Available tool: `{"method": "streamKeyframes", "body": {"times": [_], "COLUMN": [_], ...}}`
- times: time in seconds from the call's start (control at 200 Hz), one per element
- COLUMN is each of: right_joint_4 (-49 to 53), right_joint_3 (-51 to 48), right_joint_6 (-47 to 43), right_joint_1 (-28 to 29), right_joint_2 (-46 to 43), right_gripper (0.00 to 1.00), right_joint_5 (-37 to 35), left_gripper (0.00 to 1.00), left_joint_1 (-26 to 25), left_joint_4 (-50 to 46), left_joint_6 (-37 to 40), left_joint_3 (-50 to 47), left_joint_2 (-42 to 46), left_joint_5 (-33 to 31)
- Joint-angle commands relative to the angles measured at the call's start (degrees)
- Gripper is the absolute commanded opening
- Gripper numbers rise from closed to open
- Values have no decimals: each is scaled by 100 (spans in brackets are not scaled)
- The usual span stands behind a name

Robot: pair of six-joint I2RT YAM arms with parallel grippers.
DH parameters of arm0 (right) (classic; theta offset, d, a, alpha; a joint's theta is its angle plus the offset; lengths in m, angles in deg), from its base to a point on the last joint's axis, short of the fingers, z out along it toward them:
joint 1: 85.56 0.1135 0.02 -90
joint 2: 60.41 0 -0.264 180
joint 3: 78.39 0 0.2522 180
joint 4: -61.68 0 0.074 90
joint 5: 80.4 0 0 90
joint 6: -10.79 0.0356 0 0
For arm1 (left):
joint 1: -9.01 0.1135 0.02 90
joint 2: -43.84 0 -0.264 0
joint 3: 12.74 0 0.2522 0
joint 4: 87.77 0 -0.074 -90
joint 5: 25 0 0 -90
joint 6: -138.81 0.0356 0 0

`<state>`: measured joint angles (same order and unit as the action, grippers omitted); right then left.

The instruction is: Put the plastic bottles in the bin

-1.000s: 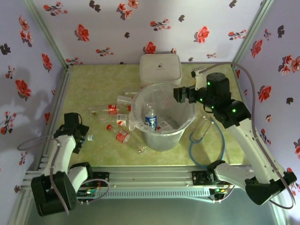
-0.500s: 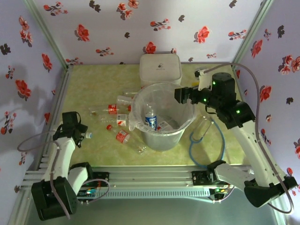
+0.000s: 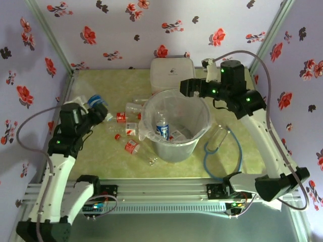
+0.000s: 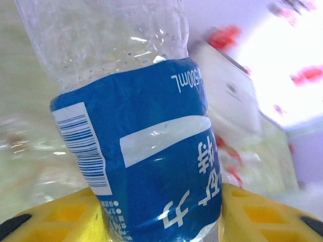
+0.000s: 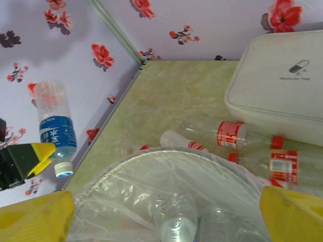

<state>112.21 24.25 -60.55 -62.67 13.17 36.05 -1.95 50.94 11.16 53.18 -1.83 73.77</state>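
My left gripper (image 3: 101, 112) is shut on a clear plastic bottle with a blue label (image 3: 92, 101), held in the air over the left side of the table. In the left wrist view the bottle (image 4: 141, 141) sits between my yellow fingers (image 4: 55, 217). The right wrist view shows this bottle (image 5: 54, 126) at the left too. The bin (image 3: 147, 115) stands mid-table, with a blue-labelled bottle (image 3: 162, 128) inside. Red-labelled bottles (image 3: 121, 117) (image 3: 130, 146) lie on the table left of it. My right gripper (image 3: 189, 86) hangs open over the bin's far rim (image 5: 151, 154).
A white square lidded box (image 3: 173, 74) (image 5: 282, 85) stands just behind the bin. A blue cable loop (image 3: 222, 156) lies on the table right of the bin. Flowered walls close in the left, back and right sides.
My left gripper has shut on the blue-labelled bottle at the table's left edge and lifted it up and away from me. My right arm has drawn back toward the bin's far rim.
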Motion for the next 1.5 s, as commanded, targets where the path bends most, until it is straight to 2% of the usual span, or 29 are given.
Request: {"method": "streamKeyframes", "body": {"times": [0.0, 0.155, 0.345, 0.57, 0.705, 0.9, 0.98, 1.02, 1.09, 1.165, 1.345, 1.405, 1.455, 1.495], "right_joint_4": [-150, -103, 697, 447, 292, 133, 88, 63, 15, 120, 210, 194, 145, 62], "right_joint_3": [419, 1203, 2450, 2745, 2906, 2968, 2968, 2975, 2977, 3047, 3116, 3117, 3118, 3126], "right_joint_6": [292, 246, -188, -25, 175, 286, 313, 323, 336, 275, 68, 19, -18, -40], "right_joint_1": [146, 692, 1119, 1177, 1197, 1235, 1235, 1235, 1242, 1235, 1237, 1235, 1238, 1234], "right_joint_2": [220, 901, 1917, 2514, 2776, 2789, 2759, 2754, 2759, 2814, 2812, 2777, 2729, 2688], "right_gripper": [91, 86, 89, 92, 91, 92, 94, 99, 99, 95, 68, 66, 65, 63], "right_joint_5": [645, 1168, 845, 864, 1296, 1757, 1840, 1877, 1925, 1746, 1491, 1406, 1320, 1272], "left_gripper": [35, 29, 27, 26, 26, 26, 26, 26, 26, 26, 26, 27, 31, 39], "left_joint_1": [-819, -1828, -2437, -2690, -2728, -2745, -2747, -2745, -2745, -2746, -2745, -2745, -2745, -2745], "left_joint_4": [358, 422, 517, 681, 483, 516, 512, 505, 479, 485, 416, 398, 402, 406], "left_joint_6": [1361, 2266, 2862, 3117, 3228, 3283, 3310, 3323, 3326, 3338, 3372, 3354, 3328, 3288], "left_joint_3": [537, 699, 827, 916, 1090, 1181, 1216, 1234, 1274, 1305, 1340, 1349, 1349, 1341], "left_joint_2": [-123, -256, -504, -684, -867, -1018, -1074, -1099, -1152, -1172, -1146, -1133, -1106, -1068], "left_joint_5": [656, 775, 775, 787, 785, 771, 771, 768, 768, 766, 744, 723, 673, 597]}}
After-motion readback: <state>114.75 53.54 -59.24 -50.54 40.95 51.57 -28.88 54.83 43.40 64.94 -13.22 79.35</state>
